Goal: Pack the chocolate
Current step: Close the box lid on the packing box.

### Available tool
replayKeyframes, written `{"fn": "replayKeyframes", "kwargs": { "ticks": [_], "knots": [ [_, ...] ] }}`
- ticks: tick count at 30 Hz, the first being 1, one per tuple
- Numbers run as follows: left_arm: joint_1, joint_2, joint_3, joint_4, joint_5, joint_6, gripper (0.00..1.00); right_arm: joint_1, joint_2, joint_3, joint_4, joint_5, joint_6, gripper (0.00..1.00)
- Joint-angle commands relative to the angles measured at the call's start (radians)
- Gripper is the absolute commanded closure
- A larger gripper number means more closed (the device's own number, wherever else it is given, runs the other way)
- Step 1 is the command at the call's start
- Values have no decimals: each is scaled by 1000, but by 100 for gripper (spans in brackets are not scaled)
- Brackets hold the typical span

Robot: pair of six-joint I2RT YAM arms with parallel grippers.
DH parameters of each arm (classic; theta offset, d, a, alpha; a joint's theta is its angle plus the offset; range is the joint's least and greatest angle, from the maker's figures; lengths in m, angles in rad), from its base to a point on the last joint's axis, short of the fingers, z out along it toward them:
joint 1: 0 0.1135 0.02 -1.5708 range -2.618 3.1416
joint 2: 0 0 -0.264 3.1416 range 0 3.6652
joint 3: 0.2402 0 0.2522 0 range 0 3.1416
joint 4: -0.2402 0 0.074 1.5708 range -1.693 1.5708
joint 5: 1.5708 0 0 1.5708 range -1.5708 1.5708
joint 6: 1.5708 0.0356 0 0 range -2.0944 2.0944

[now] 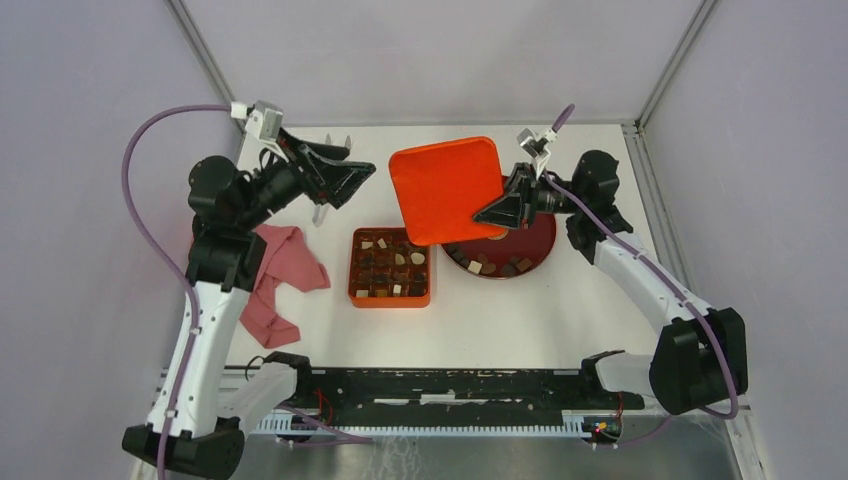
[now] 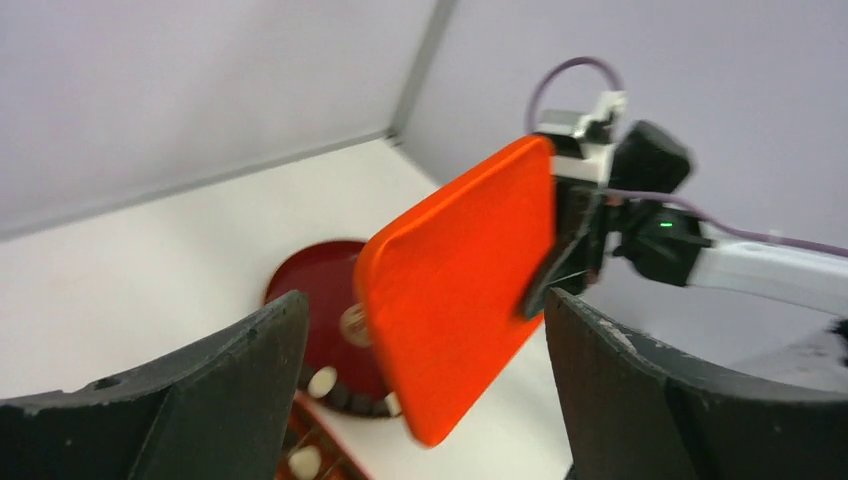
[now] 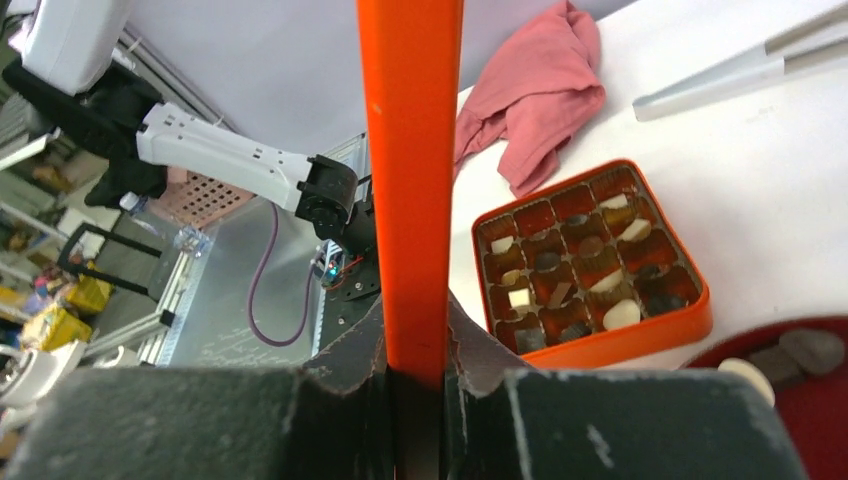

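Your left arm [image 1: 200,335] and right arm [image 1: 640,268] match: white link shells, black joint housings, a purple cable [image 1: 135,210] trailing along each. Your black fingers [image 2: 210,400] look scuffed; a green light [image 2: 665,223] glows at the base of one arm.

The orange lid [image 1: 447,190] hides much of the dark-red plate [image 1: 538,246], overlapping its chocolate [image 1: 490,266] row.

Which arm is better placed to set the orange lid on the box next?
Right, probably. The right gripper is clamped on the orange lid, holding it tilted above the plate beside the box. The left gripper is open, holds nothing and stands clear of the lid.
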State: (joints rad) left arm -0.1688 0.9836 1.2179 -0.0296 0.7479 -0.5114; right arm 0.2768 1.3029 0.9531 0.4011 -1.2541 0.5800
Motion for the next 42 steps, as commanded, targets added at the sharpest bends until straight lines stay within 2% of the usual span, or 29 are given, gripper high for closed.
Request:
{"fn": "replayKeyframes", "kwargs": {
  "ticks": [1, 4, 6, 8, 11, 12, 17, 25, 29, 37, 42],
  "knots": [
    [4, -96, -69, -412, -383, 290, 9, -27, -70, -104, 140, 76, 64, 100],
    [5, -177, -159, -483, -551, 243, 19, -38, -85, -184, 140, 134, 58, 100],
    [5, -173, -221, -545, -637, 205, 29, -39, -80, -222, 150, 158, 54, 100],
    [5, -128, -265, -621, -721, 177, 40, -39, -68, -244, 168, 162, 60, 100],
    [5, -37, -316, -656, -804, 129, 48, -40, -59, -272, 188, 170, 65, 100],
    [4, 8, -323, -657, -817, 108, 55, -39, -59, -287, 203, 176, 72, 100],
    [6, 169, -357, -633, -834, 58, 71, -31, -47, -364, 293, 216, 149, 100],
    [6, 301, -433, -542, -720, 0, 77, 92, 40, -381, 314, 312, 328, 100],
    [5, 331, -477, -515, -683, -5, 77, 168, 100, -387, 426, 342, 458, 100],
    [-1, 346, -521, -444, -578, -41, 77, 244, 286, -385, 695, 391, 721, 100],
    [-8, 314, -568, -398, -513, -74, 76, 279, 363, -358, 768, 431, 770, 100]
  ]
}}
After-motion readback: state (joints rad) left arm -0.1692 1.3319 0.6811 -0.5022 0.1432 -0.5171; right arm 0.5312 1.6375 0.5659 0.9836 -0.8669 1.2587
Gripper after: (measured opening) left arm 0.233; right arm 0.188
